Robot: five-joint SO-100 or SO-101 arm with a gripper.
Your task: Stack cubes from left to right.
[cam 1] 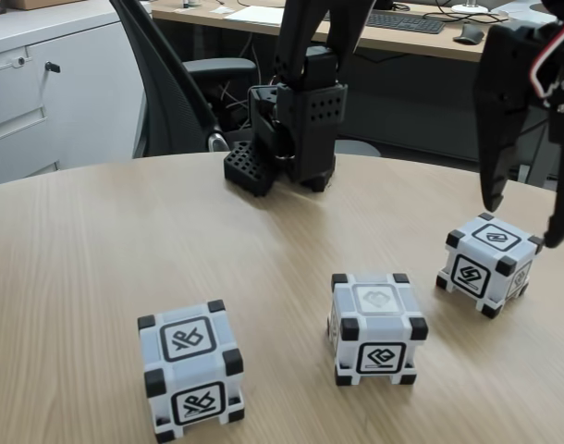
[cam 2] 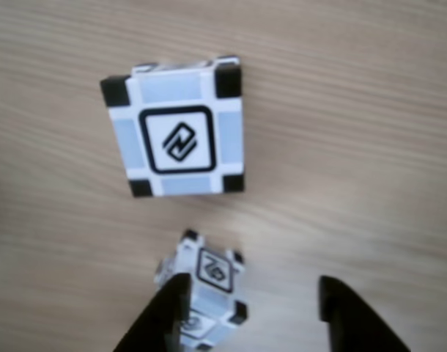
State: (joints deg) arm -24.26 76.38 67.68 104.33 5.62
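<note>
1. Cubes, three alike, sit apart from one another on the light wood-grain surface (cam 1: 97,240) in the fixed view, each white-grey with black corner blocks and a black-framed glyph on its faces.
2. The left cube (cam 1: 190,369) stands nearest the camera in the fixed view, close to the bottom edge.
3. The middle cube (cam 1: 376,327) stands to its right and a little farther back, with a pale glyph on its top face.
4. The right cube (cam 1: 490,262) stands farther back still, near the right edge of the fixed view, turned at an angle to the other two.
5. The tool (cam 1: 527,217) hangs above the right cube in the fixed view, its two black fingers only partly open with both tips higher than the cube and clear of it; it holds nothing.
6. In the other view, looking down, the tool (cam 2: 256,293) shows as two dark fingers at the bottom edge, set partly open.
7. That view shows one cube (cam 2: 178,136) large and slightly tilted in the upper half, and a second cube (cam 2: 209,282) smaller and below it, partly behind the left finger; which of the three each one is cannot be told.
8. The arm's black base (cam 1: 296,129) stands at the far side of the surface in the fixed view, with an office chair (cam 1: 185,92) and a desk (cam 1: 393,37) behind it.
</note>
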